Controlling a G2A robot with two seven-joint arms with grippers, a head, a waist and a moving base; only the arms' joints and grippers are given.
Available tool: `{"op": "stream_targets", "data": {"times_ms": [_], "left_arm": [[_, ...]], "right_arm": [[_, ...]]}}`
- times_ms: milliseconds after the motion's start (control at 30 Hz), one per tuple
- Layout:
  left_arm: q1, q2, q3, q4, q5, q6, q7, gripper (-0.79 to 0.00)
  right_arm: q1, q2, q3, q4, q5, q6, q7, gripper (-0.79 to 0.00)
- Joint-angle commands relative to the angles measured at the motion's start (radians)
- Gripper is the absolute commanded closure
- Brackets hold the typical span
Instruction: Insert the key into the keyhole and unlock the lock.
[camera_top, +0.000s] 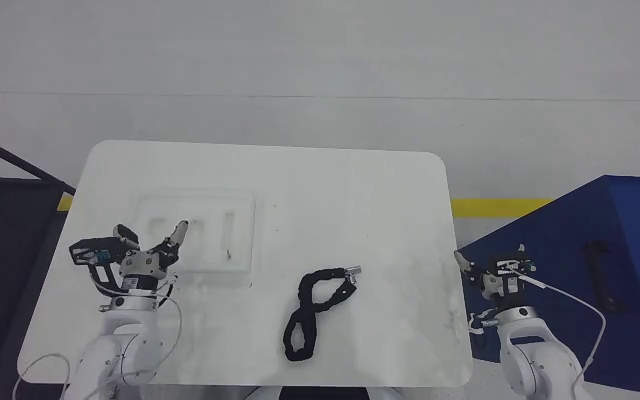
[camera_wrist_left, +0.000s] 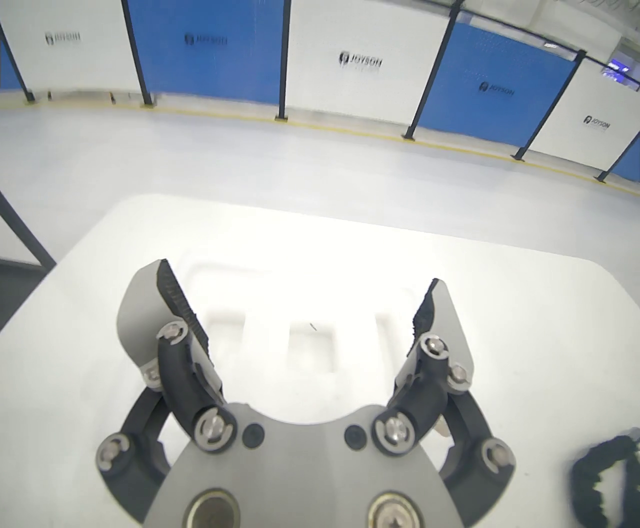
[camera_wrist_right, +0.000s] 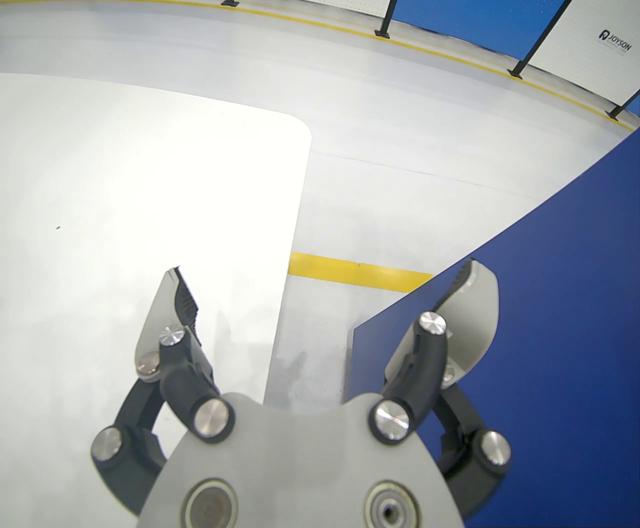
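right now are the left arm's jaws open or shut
Open: the left gripper has its jaws spread wide apart, holding nothing.

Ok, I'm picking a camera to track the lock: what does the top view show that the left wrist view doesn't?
Top view: the whole black chain lock with its metal end, and the right gripper at the table edge. Left wrist view: the fence panels behind. Both: the white tray, the open left gripper at its left end.

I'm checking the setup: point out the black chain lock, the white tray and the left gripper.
black chain lock (camera_top: 309, 314), top view, where its loops cross.
white tray (camera_top: 195, 202), top view, far rim.
left gripper (camera_wrist_left: 299, 272), left wrist view, midway between its fingertips.
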Motion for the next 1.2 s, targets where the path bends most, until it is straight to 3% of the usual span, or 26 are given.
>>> {"op": "stream_targets", "data": {"times_ms": [0, 100, 233, 333, 433, 967, 1100, 1167], "left_arm": [[-0.016, 0.005, -0.022, -0.114, -0.019, 0.124, -0.389, -0.785], [-0.090, 0.020, -0.056, -0.241, 0.002, 0.186, -0.803, -0.785], [-0.203, 0.034, -0.040, -0.305, 0.041, 0.239, -1.159, -0.785], [-0.315, 0.043, -0.026, -0.286, 0.002, 0.254, -1.402, -0.785], [-0.391, 0.045, -0.019, -0.188, -0.102, 0.190, -1.467, -0.785], [-0.388, 0.045, -0.015, -0.176, -0.103, 0.186, -1.470, -0.785], [-0.442, 0.061, 0.093, -0.068, -0.109, 0.122, -1.496, -0.785], [-0.475, 0.074, 0.146, -0.058, -0.100, 0.160, -1.496, -0.785]], "right_arm": [[0.000, 0.000, 0.000, 0.000, 0.000, 0.000, 0.000, -0.785], [0.000, 0.000, 0.000, 0.000, 0.000, 0.000, 0.000, -0.785], [0.000, 0.000, 0.000, 0.000, 0.000, 0.000, 0.000, -0.785], [0.000, 0.000, 0.000, 0.000, 0.000, 0.000, 0.000, -0.785], [0.000, 0.000, 0.000, 0.000, 0.000, 0.000, 0.000, -0.785], [0.000, 0.000, 0.000, 0.000, 0.000, 0.000, 0.000, -0.785], [0.000, 0.000, 0.000, 0.000, 0.000, 0.000, 0.000, -0.785], [0.000, 0.000, 0.000, 0.000, 0.000, 0.000, 0.000, -0.785]]}}
